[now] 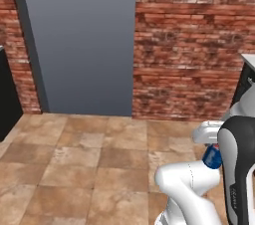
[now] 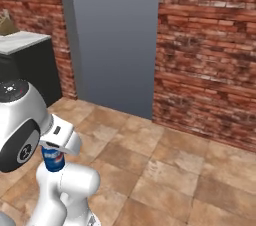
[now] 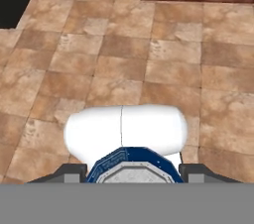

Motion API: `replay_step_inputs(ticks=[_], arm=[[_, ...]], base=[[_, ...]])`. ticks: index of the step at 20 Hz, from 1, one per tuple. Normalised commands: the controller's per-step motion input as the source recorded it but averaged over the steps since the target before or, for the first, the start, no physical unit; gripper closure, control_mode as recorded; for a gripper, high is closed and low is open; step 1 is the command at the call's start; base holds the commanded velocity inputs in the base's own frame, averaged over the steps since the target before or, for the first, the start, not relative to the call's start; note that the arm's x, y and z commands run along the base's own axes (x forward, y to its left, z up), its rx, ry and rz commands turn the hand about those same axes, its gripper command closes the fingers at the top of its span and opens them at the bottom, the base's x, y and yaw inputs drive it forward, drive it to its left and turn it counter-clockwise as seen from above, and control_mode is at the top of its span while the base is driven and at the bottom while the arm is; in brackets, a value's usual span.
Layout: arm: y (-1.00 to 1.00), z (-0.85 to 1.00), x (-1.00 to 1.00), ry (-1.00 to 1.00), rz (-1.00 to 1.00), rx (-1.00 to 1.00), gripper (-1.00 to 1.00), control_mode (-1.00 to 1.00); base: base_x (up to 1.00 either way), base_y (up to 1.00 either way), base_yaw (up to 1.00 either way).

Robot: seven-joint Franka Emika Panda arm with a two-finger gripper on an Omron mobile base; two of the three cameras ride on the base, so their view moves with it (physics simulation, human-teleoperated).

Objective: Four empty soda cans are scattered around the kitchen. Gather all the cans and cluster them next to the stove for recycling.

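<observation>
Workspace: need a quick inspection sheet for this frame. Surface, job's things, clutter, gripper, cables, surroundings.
Surface: brown tiled floor; a white counter corner on a dark cabinet at the left of the right base view.
Job's things: one blue soda can held off the floor, upright, silver top toward the hand camera. Stove: nothing seen.
Clutter: nothing seen on the floor.
Gripper: gripper shut on the blue soda can, a finger on each side of it.
Cables: nothing seen.
Surroundings: red brick wall, tall grey panel set in it, dark cabinet under the counter.
</observation>
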Motion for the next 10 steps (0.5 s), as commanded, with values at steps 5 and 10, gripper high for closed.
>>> replay_step_inputs(ticks=[5, 10], arm=[[0.00, 0.00, 0.00, 0.00, 0.00, 0.00, 1.00, 1.00], [0.00, 0.00, 0.00, 0.00, 0.00, 0.00, 1.00, 1.00]], base=[[0.82, 0.00, -0.19], [0.92, 0.01, -0.19]])
